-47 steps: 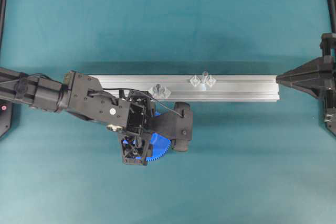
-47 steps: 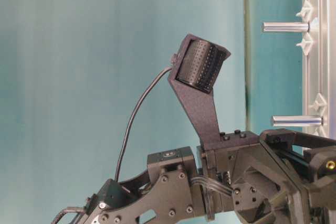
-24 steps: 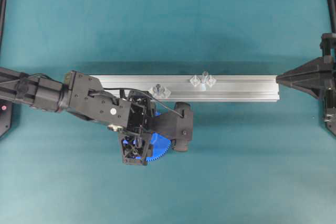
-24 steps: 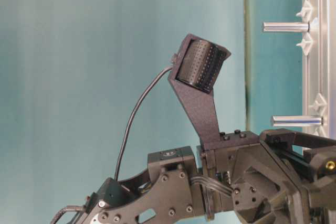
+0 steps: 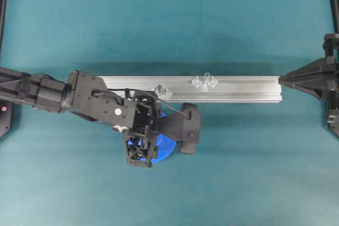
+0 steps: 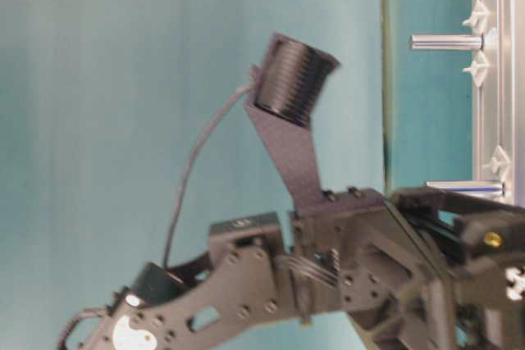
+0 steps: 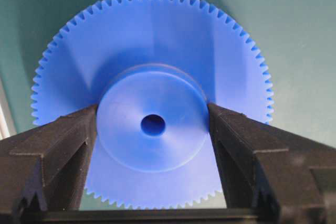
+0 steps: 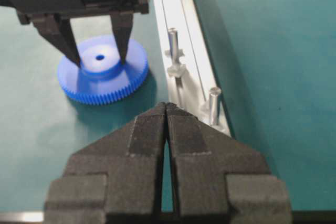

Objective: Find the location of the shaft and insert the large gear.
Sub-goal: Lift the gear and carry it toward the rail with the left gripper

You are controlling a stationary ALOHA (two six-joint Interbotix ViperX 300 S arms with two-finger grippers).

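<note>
Left gripper (image 7: 153,124) clamped on large gear (image 7: 152,98) hub, at 7 o'clock of shaft (image 5: 206,75); right gripper (image 8: 166,109) together; risk: off-centre hole jamming on pin

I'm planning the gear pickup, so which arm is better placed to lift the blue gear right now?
Left. The left gripper has a finger on each side of the large gear's hub, while the right gripper is shut and parked away beyond the rail.
</note>
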